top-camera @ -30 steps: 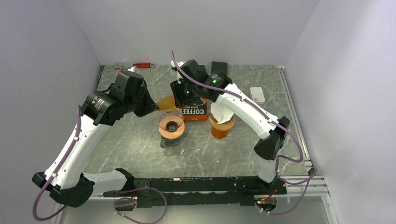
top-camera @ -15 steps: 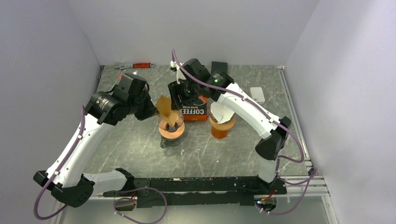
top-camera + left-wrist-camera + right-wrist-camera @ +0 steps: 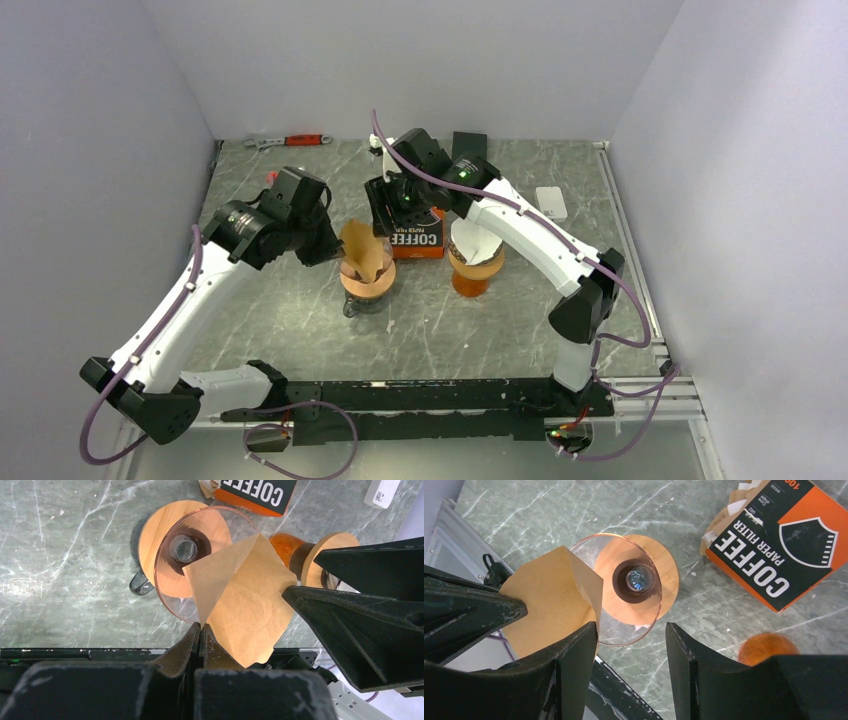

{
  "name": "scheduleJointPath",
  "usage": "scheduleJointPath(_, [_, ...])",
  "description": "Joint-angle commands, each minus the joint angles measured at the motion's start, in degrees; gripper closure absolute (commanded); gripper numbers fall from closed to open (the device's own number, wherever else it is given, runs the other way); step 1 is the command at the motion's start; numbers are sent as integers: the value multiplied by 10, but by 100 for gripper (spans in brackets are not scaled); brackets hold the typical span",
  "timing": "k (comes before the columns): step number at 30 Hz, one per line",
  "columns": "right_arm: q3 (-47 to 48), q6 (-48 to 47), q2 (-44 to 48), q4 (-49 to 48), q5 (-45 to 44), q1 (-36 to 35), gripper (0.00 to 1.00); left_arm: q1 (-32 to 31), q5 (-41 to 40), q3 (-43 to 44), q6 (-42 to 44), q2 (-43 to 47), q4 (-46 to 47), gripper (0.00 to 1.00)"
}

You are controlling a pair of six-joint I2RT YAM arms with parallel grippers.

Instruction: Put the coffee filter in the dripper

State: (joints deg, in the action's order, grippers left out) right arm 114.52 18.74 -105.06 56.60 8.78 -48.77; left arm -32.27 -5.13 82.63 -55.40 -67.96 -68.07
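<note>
My left gripper (image 3: 201,628) is shut on the edge of a brown paper coffee filter (image 3: 245,600) and holds it over the clear glass dripper (image 3: 187,570) on its wooden collar. In the top view the filter (image 3: 362,250) stands tilted above the dripper (image 3: 366,284), its tip close to the rim. My right gripper (image 3: 631,632) is open and empty, hovering above the dripper (image 3: 634,587) with the filter (image 3: 549,602) by its left finger. In the top view the right gripper (image 3: 392,205) is just behind the dripper.
An orange and black coffee filter box (image 3: 416,237) lies to the right of the dripper, also in the right wrist view (image 3: 784,545). An amber dripper with a white filter (image 3: 475,262) stands to the right. A white object (image 3: 551,203) lies far right, a red tool (image 3: 300,140) at the back.
My left gripper has lowered the filter toward the dripper. The right gripper has stayed about where it was.
</note>
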Motion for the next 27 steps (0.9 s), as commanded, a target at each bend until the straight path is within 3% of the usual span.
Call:
scheduleJointPath(1, [20,-18,-8,-1,-28,3,43,15,20,-14,-6,-3,40,100])
scheduleJointPath(14, [33,-8,-58,5,-19,15,44,108,119,-19,27,-58,36,100])
scheduleJointPath(27, [16,7,-73,-12,63,38,45,136,165,-59,42,-66,46,100])
